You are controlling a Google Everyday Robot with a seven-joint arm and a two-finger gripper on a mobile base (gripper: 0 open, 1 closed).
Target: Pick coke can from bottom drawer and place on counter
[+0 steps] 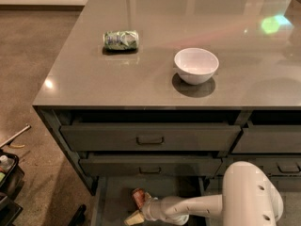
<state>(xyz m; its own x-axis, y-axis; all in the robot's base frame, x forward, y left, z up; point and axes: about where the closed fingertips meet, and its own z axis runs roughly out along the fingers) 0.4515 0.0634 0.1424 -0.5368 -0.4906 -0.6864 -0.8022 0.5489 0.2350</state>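
Note:
The coke can point(138, 196), small and red-orange, lies in the open bottom drawer point(113, 201) at the bottom of the view, below two handled drawers. My gripper point(139, 209) reaches into that drawer from the right on a white arm point(197, 206) and sits right against the can's near side. It does not grip the can yet. The counter point(155, 79) is the glossy grey-brown top above the drawers.
A green-and-white can point(121, 40) lies on its side at the counter's back left. A white bowl point(196, 65) stands near the counter's middle. The arm's big white joint point(251, 194) blocks the lower right. Dark bins point(8, 187) stand on the floor at left.

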